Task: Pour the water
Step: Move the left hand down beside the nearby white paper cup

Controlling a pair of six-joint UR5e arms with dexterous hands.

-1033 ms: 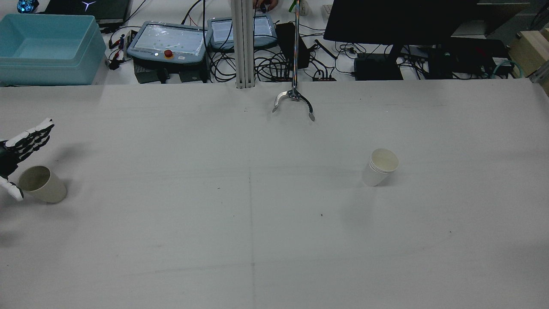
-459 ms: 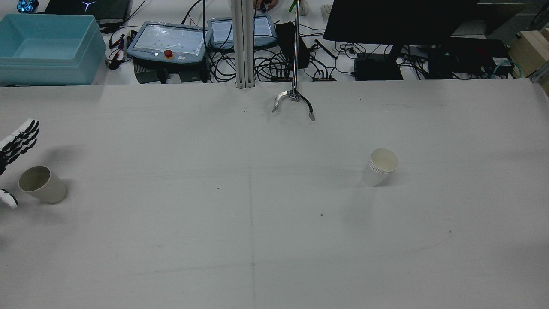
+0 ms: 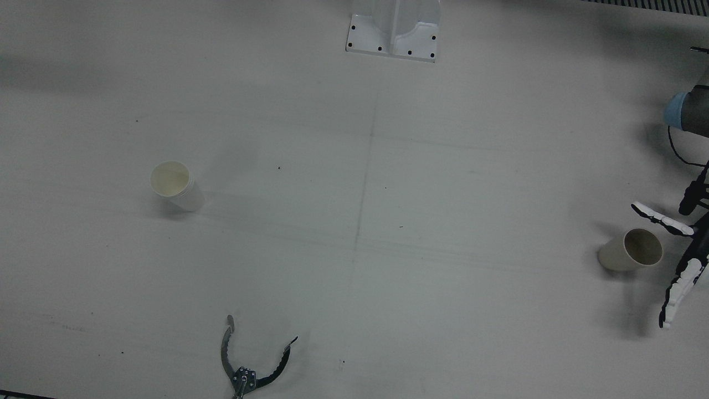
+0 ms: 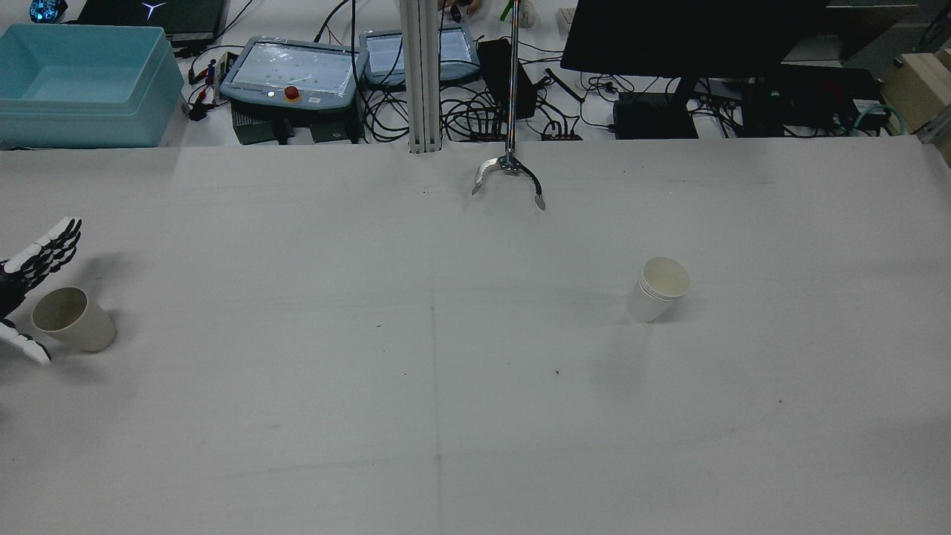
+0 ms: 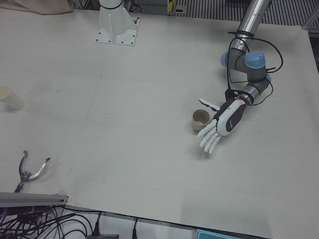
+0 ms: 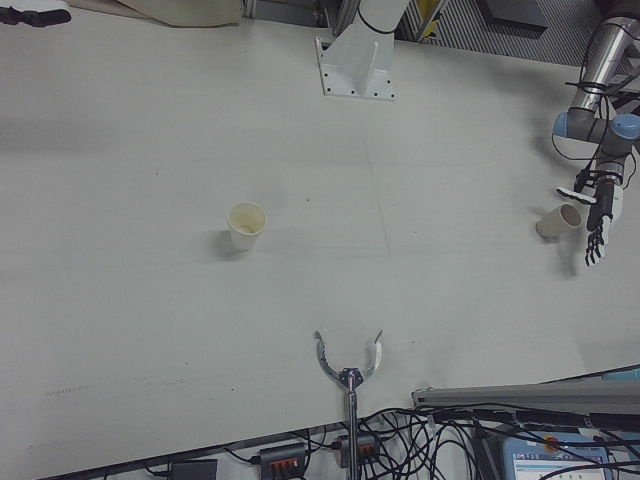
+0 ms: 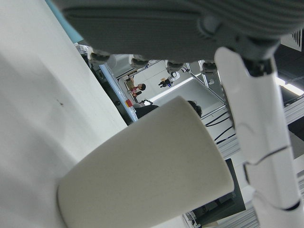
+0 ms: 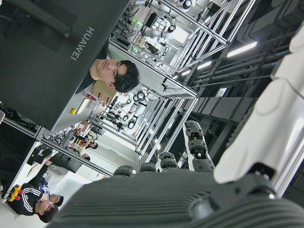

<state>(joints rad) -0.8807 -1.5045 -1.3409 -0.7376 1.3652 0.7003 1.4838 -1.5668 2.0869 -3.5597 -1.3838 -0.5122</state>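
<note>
A beige paper cup [image 4: 73,319] stands upright at the table's far left in the rear view. My left hand [image 4: 33,260] is open beside it, with its thumb on the near side and its fingers spread on the far side. The left-front view shows the same hand [image 5: 222,124] just right of the cup [image 5: 201,119]; I cannot tell whether they touch. In the left hand view the cup [image 7: 147,166] fills the frame under the palm. A white paper cup [image 4: 658,290] stands alone right of centre. My right hand [image 8: 190,190] shows only in its own view and at the edge of the right-front view, open and empty.
A metal grabber tool [image 4: 509,174] rests with its claws on the table's far edge. Behind that edge are a blue bin [image 4: 82,82], teach pendants [image 4: 290,70], cables and a monitor [image 4: 691,37]. The arm pedestal [image 3: 393,30] stands at the robot side.
My left hand drew back to the left away from the beige cup, then came back toward it and a little lower. Both cups stayed put.
</note>
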